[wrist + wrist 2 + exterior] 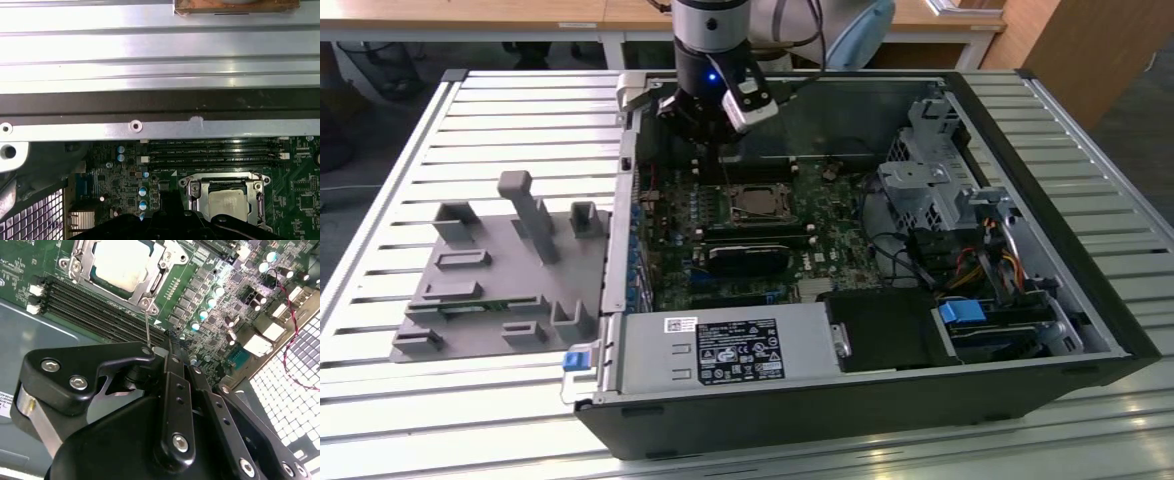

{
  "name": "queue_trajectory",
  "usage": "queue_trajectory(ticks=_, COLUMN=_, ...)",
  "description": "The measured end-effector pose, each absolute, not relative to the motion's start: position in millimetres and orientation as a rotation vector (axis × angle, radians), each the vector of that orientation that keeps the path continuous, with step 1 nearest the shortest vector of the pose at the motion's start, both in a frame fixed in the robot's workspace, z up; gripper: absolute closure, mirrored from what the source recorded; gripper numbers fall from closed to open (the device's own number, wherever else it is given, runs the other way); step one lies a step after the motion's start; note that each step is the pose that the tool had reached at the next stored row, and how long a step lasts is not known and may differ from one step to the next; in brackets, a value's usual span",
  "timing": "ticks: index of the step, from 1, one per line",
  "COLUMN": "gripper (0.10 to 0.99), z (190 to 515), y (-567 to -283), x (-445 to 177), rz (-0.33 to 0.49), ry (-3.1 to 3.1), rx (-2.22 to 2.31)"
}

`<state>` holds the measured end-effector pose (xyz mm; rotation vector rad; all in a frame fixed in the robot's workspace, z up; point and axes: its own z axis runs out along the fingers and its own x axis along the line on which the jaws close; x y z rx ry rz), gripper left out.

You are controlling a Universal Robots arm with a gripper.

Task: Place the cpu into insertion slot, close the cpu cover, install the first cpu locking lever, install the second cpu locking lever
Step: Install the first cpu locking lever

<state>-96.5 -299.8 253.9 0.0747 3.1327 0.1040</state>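
Where the cpu cover [152, 287] frames it, the square cpu [122, 262] gleams.

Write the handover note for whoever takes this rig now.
The tool hangs above the motherboard, next to the insertion slot; it is shut.
Done: the cpu sits in the slot, the cpu cover lies flat around it.
A thin lever rod rises from the slot's corner toward the tool.
Left: the locking levers; that rod is not down, the other is unclear.

the motherboard [834, 235] is green, the cpu [122, 262] silver-grey, the cpu cover [152, 286] silver, the case [854, 420] black, the table [440, 420] pale-striped.
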Motion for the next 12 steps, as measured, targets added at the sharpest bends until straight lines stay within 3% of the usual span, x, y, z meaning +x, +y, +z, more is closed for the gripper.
queue_trajectory(ticks=12, gripper=0.98, z=254.0, y=-296.8, x=-92.4, rz=0.105, ry=3.132, rx=0.075)
